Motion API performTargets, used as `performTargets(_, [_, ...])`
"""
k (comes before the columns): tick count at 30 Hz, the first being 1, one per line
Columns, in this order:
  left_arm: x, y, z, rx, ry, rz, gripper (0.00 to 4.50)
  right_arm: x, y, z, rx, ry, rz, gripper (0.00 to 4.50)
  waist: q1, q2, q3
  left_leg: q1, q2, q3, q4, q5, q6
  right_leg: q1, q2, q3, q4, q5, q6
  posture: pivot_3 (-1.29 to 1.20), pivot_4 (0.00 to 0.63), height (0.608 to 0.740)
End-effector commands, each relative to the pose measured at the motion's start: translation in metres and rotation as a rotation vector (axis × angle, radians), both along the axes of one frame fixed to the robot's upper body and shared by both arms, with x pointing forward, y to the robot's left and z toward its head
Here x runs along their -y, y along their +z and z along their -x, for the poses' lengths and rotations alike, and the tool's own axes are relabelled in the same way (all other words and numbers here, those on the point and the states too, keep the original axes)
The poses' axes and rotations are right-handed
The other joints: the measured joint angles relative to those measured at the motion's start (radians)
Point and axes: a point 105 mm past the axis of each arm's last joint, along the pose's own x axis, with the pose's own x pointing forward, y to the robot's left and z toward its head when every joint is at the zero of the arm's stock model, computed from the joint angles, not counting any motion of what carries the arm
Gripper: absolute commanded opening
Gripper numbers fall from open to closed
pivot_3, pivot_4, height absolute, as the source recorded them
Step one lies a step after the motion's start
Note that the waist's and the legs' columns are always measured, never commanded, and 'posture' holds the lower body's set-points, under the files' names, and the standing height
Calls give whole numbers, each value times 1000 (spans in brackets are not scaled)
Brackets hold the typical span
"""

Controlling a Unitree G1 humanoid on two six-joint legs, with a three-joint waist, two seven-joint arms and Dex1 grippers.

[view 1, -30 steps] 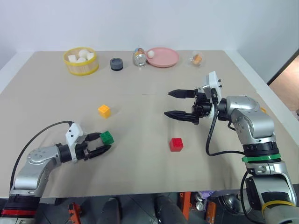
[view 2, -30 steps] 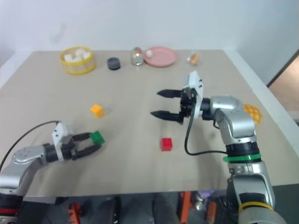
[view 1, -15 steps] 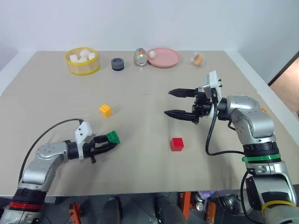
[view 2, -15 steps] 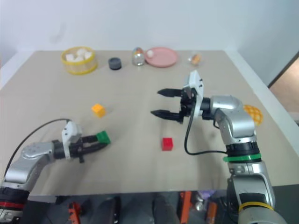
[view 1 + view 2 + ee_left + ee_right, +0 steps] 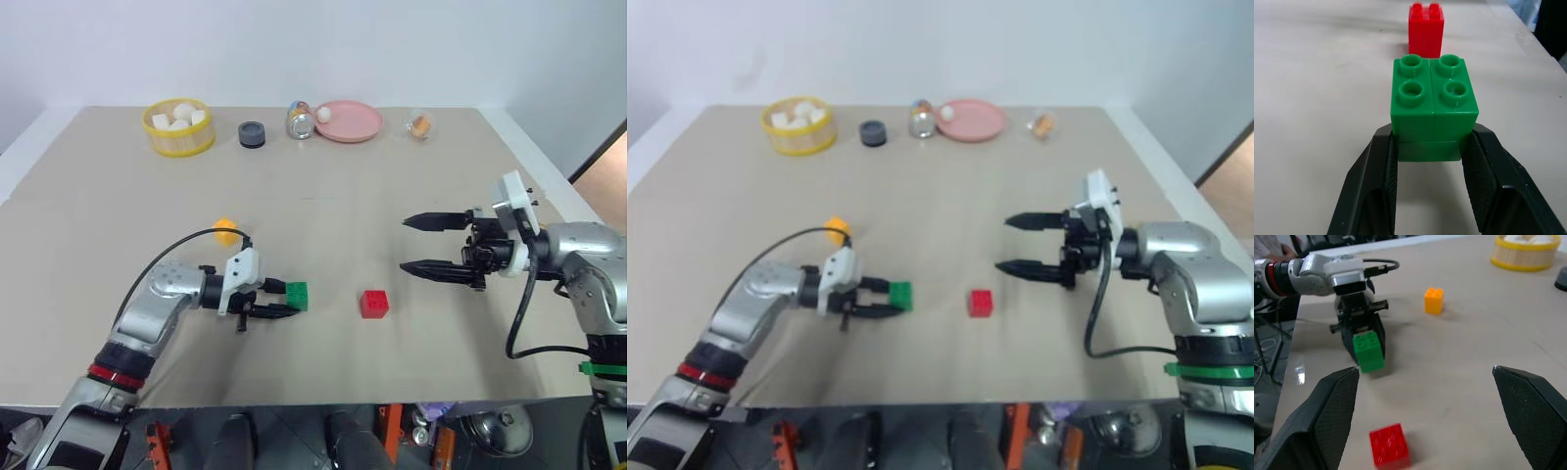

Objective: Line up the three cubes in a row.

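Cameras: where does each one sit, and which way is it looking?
Left and right eye views: on the head, looking down over the table; both arms show.
Left wrist view: on the left arm, looking along the left gripper shut on the green cube, toward the red cube.
Right wrist view: on the right arm, looking past the open right gripper across the table toward the left gripper.
All share the green and red cubes.
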Motion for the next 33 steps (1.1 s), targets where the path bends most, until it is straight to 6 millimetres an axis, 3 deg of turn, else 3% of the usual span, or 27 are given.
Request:
performTargets(1, [8, -2, -1, 21, -68, -29, 1288, 3, -4, 18, 9, 23, 53, 4500, -1, 0, 0, 0, 0, 0, 1, 0, 0, 0, 0, 0, 0, 0, 0, 0, 150, 740])
performTargets(5, [13, -6, -3, 19, -112, -54, 1288, 6, -20, 28, -6, 19, 117, 4500, -2, 0, 0, -1, 0, 0, 4, 0, 1, 1, 0, 0, 0, 0, -1, 0, 150, 740])
performTargets(12, [23, -17, -13, 15, -96, -80, 1288, -2, -18, 26, 12, 2, 85, 4500, 0, 0, 0, 0, 0, 0, 9, 1, 2, 3, 0, 1, 0, 4, 0, 0, 150, 740])
performTargets(18, [31, -14, -19, 11, -53, -46, 1288, -2, -18, 22, 13, -2, 79, 4500, 1, 0, 0, 0, -2, 0, 11, 1, 2, 5, -2, 1, 0, 4, 1, 0, 150, 740])
performTargets(33, [33, -19, -4, -32, -80, -44, 1288, -4, -16, 14, 25, 9, 79, 4500, 0, 0, 0, 0, -2, -1, 10, 1, 2, 4, -1, 1, 0, 3, 1, 0, 150, 740])
